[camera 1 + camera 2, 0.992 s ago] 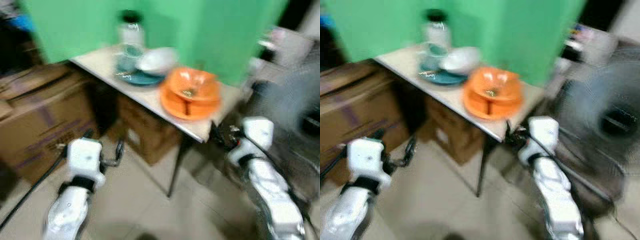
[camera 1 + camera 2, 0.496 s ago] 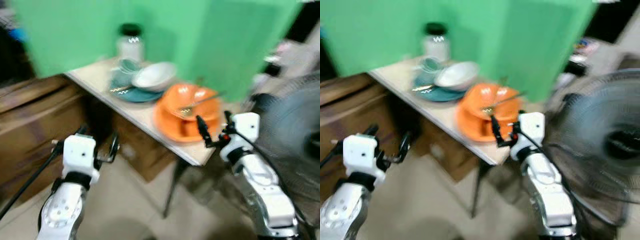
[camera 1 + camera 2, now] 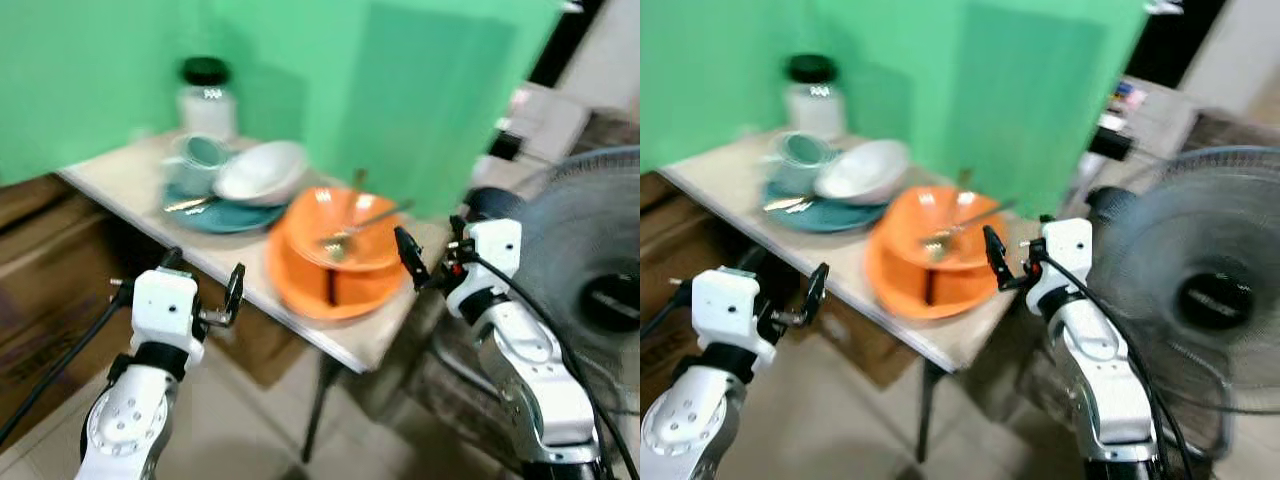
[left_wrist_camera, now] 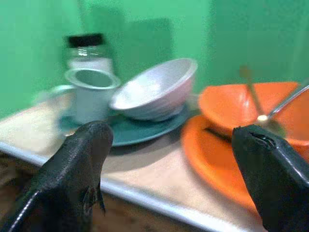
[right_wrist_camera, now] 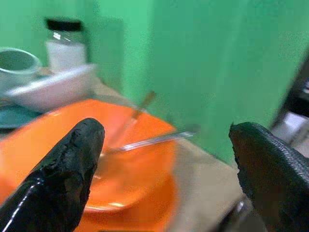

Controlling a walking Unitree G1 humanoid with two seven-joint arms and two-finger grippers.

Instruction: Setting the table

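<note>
Right gripper (image 3: 432, 259) raised since earlier frame, now level with orange bowl (image 3: 342, 232) on table (image 3: 120, 180); fingers spread wide, empty, lined up for grasp. Left gripper (image 3: 205, 290) open, empty, kept above table height beside the edge.

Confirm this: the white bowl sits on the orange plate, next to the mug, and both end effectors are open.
Not quite. The white bowl sits on the teal plate, not the orange one, as the left eye view shows. The rest holds: it is next to the mug, and both end effectors, left and right, are open.
</note>
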